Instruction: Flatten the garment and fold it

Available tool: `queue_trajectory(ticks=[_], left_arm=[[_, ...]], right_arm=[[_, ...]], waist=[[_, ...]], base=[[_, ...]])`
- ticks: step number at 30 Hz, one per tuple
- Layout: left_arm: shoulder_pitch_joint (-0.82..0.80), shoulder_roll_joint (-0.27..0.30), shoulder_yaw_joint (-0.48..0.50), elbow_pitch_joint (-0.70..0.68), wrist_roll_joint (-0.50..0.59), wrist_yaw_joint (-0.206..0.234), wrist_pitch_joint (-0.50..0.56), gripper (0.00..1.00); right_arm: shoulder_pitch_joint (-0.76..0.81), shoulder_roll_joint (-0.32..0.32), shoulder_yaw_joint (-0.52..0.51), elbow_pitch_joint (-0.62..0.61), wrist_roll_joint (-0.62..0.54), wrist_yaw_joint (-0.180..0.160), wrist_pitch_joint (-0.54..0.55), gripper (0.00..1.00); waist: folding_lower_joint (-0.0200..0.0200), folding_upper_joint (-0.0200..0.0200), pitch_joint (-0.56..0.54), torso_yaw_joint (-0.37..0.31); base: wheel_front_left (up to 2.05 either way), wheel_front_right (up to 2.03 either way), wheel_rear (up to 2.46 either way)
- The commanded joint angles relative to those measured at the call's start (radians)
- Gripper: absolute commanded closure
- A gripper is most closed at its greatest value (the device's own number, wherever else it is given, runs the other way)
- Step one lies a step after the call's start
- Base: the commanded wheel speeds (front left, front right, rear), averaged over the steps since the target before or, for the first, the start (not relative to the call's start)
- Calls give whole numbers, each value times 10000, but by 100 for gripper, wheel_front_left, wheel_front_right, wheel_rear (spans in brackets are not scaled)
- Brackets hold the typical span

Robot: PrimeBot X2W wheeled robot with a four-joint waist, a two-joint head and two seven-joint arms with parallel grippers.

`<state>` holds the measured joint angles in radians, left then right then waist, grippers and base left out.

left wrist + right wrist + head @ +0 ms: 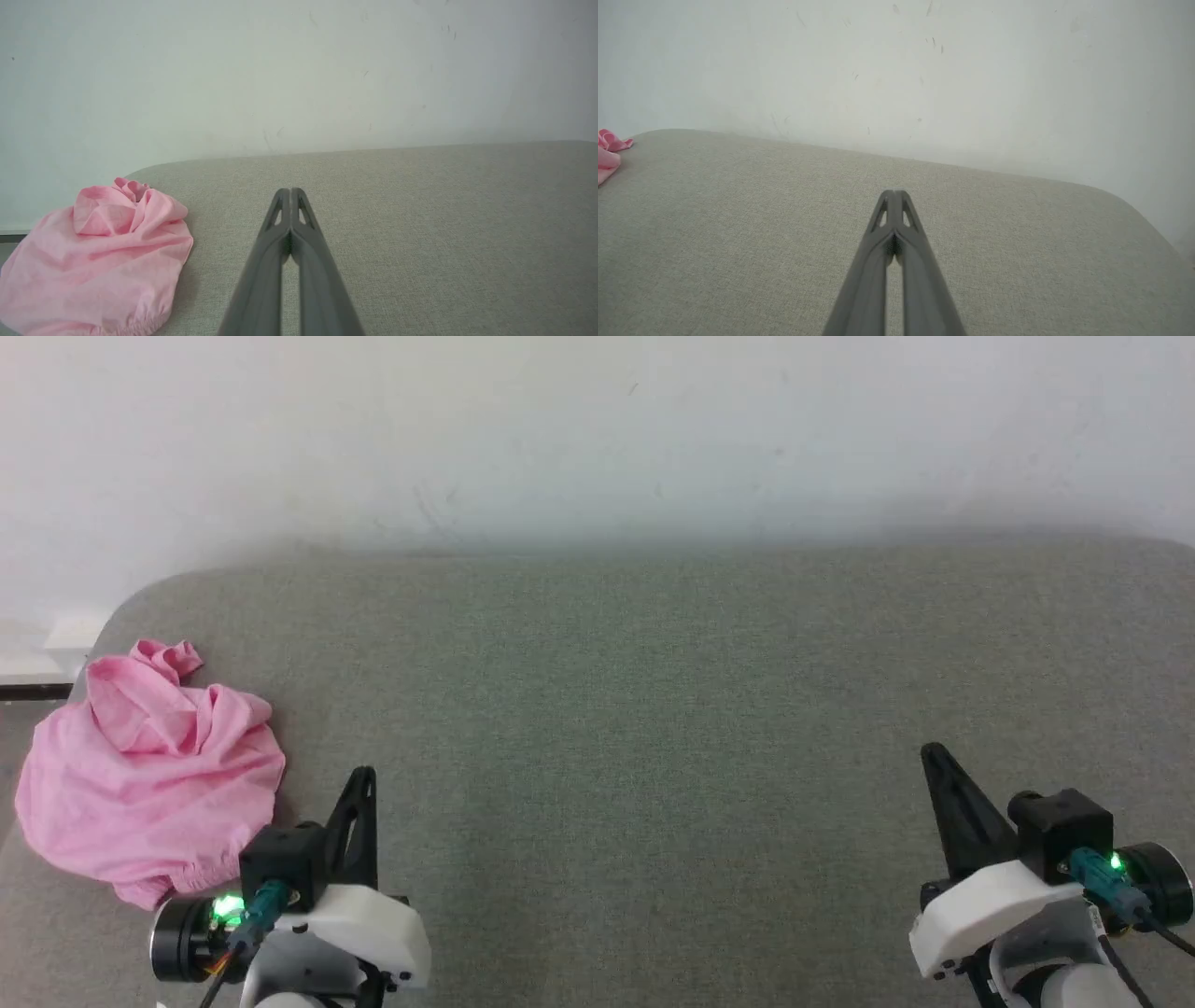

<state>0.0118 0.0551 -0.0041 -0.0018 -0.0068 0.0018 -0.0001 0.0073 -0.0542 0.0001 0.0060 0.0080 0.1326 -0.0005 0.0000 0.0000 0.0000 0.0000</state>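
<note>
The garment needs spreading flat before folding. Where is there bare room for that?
The grey surface is bare between the left gripper and the right gripper, and back to the white wall. The left end is crowded: the crumpled garment lies there at the rounded corner, close beside the left gripper.

Crumpled pink garment [149,779], left edge.

Grey fabric surface [653,728]; crumpled pink garment [149,784] on left edge.
</note>
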Motion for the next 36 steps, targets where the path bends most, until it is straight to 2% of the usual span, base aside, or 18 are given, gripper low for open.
queue_trajectory(ticks=[1,21,22,36], left_arm=[[-118,-49,41,18,68,-18,1,100],[-118,-49,41,18,68,-18,1,100],[0,0,0,0,0,0,0,0],[-36,21,-165,-5,41,331,-246,0]], right_arm=[[-73,40,-1,-60,-80,-19,5,100],[-73,40,-1,-60,-80,-19,5,100],[0,0,0,0,0,0,0,0],[10,-3,-224,-50,242,0,-246,0]], waist=[[0,0,0,0],[0,0,0,0],[0,0,0,0],[0,0,34,1]], base=[[0,0,0],[0,0,0],[0,0,0],[0,0,0]])
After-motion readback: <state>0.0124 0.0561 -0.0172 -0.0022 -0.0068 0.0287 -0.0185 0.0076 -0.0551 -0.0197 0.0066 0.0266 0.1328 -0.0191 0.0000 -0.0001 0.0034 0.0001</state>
